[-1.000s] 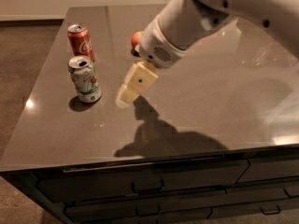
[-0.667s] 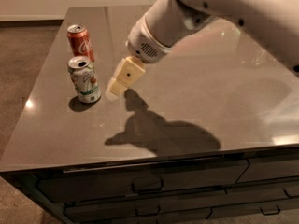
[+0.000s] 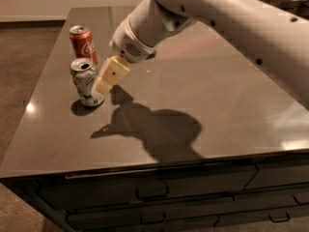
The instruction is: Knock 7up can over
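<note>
The 7up can (image 3: 86, 81) is white with a green band near its base and a silver top. It stands on the dark countertop (image 3: 207, 105) at the left, upright. My gripper (image 3: 102, 84) hangs from the white arm that reaches in from the upper right. Its cream tip is right beside the can's right side, touching or almost touching it. It holds nothing.
A red cola can (image 3: 83, 43) stands upright just behind the 7up can. The counter's left edge is close to both cans. Drawers (image 3: 154, 197) with handles run along the counter's front below.
The arm has swung left across the counter, bringing the gripper from mid-counter up to the 7up can's right side. The can still stands upright.
</note>
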`<state>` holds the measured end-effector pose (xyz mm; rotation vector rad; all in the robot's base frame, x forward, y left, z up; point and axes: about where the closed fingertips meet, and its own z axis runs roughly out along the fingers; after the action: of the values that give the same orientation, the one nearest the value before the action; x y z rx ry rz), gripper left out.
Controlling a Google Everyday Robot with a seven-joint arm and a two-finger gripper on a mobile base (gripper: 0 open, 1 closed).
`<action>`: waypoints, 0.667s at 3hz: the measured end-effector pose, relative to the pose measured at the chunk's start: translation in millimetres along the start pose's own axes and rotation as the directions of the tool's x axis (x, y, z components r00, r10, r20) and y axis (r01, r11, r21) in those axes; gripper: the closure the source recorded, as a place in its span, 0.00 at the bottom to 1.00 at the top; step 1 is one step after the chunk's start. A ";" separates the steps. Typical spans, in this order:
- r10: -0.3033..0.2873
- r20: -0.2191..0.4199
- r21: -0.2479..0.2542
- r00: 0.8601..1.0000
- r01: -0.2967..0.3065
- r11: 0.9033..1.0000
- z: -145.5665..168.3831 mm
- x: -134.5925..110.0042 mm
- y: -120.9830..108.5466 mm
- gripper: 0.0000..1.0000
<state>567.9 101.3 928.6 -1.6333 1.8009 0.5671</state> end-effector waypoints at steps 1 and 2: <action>-0.035 0.029 -0.048 0.999 0.037 0.998 19.6 -14.6 2.5 0.00; -0.071 0.056 -0.090 0.996 0.075 0.993 31.2 -28.2 11.0 0.00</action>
<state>563.1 144.4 925.3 -1.7216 1.6918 0.6626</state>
